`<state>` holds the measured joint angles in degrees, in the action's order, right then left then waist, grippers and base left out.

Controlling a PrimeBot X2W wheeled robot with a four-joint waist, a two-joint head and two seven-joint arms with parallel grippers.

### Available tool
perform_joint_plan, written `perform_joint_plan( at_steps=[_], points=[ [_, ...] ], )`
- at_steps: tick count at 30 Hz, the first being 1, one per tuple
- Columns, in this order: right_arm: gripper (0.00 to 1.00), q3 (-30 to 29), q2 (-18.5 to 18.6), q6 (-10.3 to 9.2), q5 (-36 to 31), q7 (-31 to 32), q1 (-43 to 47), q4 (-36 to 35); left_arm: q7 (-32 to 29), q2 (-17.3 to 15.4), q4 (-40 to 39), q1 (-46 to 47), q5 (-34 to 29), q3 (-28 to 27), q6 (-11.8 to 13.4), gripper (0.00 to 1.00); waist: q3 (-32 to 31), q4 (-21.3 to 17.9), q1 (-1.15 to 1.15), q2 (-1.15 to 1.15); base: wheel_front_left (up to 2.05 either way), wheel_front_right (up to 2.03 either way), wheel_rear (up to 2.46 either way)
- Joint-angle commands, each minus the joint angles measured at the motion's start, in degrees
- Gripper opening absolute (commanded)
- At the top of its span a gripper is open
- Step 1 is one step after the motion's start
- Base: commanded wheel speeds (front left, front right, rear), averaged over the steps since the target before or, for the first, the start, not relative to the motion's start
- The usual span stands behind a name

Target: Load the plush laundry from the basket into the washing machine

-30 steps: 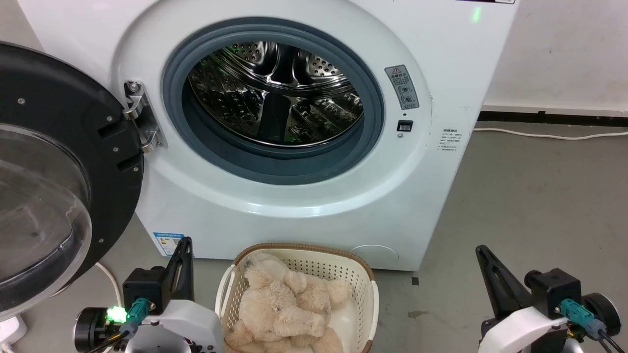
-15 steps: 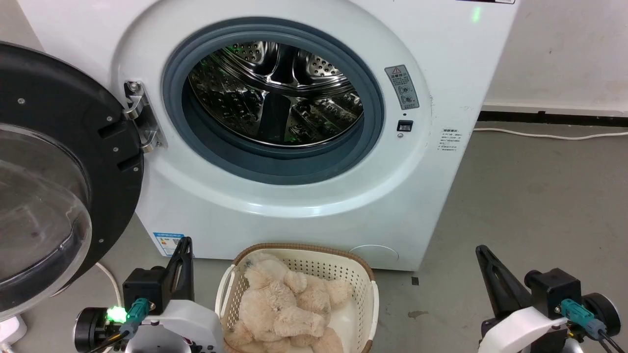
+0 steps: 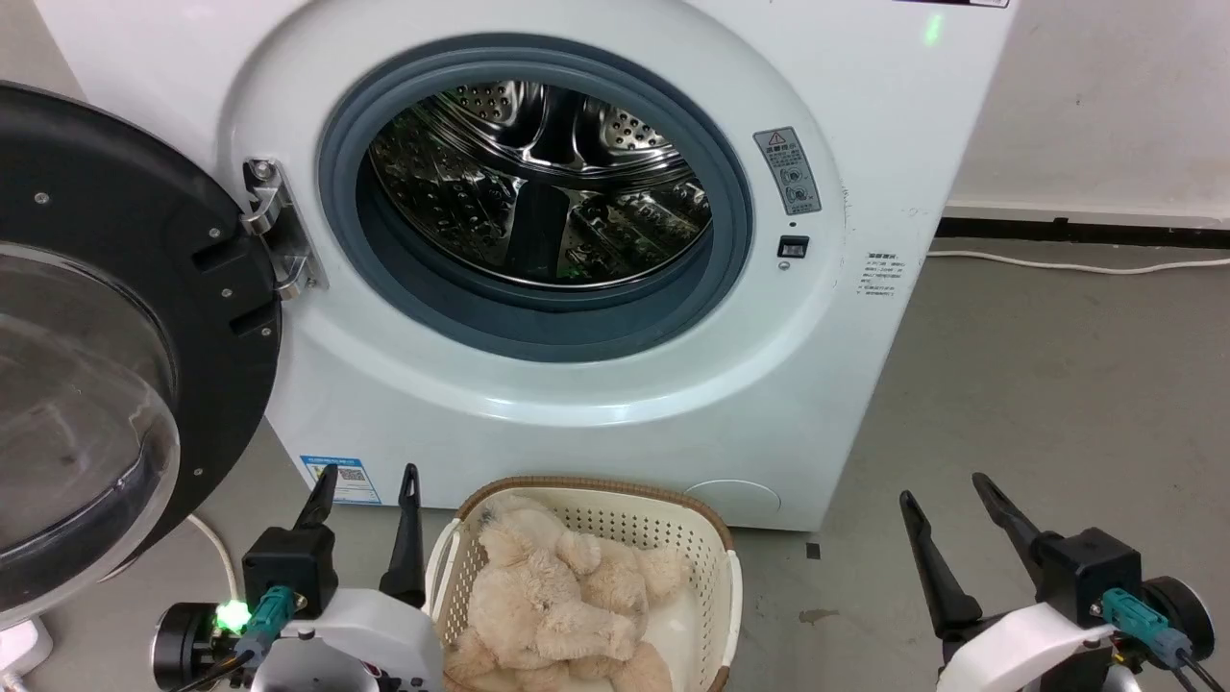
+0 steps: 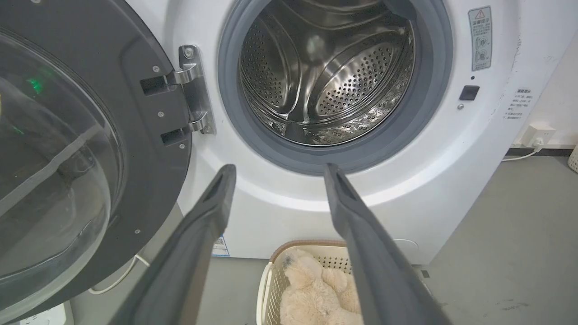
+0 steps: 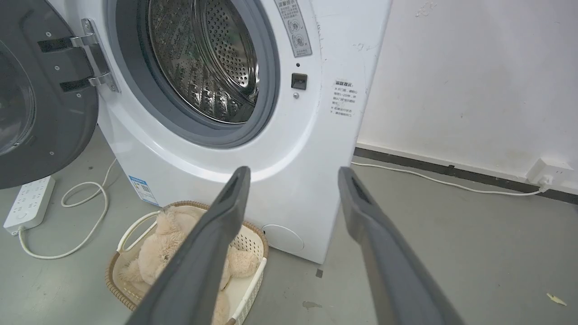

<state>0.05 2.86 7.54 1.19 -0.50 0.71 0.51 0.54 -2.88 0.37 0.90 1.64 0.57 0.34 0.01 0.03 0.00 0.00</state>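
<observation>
The plush laundry (image 3: 553, 596), a shaggy cream-beige teddy bear, lies in the basket (image 3: 577, 481) on the floor, right in front of the washing machine (image 3: 577, 394). The machine's door (image 3: 125, 240) is swung open to the left, and its steel drum (image 3: 538, 183) holds nothing. My left gripper (image 3: 369, 471) stands open just left of the basket, holding nothing. My right gripper (image 3: 942, 486) is open over bare floor well to the basket's right. The left wrist view shows the left gripper (image 4: 279, 167) with the bear (image 4: 311, 293) below it. In the right wrist view, the right gripper (image 5: 294, 170) has the bear (image 5: 158, 253) at lower left.
The open door juts out at the left beside my left arm. A white power strip (image 5: 27, 203) and its looped cable (image 5: 86, 198) lie on the floor under the door. Another cable (image 3: 1057, 261) runs along the wall to a socket (image 5: 548, 174). Grey floor (image 3: 1057, 384) spreads to the right.
Both grippers have gone from shut to open, their fingers now spread apart. The bear, the basket and the door have not moved.
</observation>
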Motion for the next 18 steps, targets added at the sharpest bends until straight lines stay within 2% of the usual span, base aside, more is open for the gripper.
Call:
perform_joint_plan(
  at_steps=[1, 18],
  points=[
    [1.00, -0.1, 0.0, 0.00, 0.8, -0.6, 0.5, 0.2, 0.5, 0.0, 0.2, -0.3, 0.5, 0.2, -0.1, 1.00, 0.0, 0.0, 0.00, 0.00, 0.00, 0.00, 0.00],
    [1.00, -0.5, 0.0, -0.01, 4.1, -2.9, 0.8, 0.2, 2.1, -0.2, 4.7, 2.2, 4.4, 2.5, -1.2, 1.00, 2.5, -1.1, 0.00, 0.00, 0.00, 0.00, 0.00]
  ],
)
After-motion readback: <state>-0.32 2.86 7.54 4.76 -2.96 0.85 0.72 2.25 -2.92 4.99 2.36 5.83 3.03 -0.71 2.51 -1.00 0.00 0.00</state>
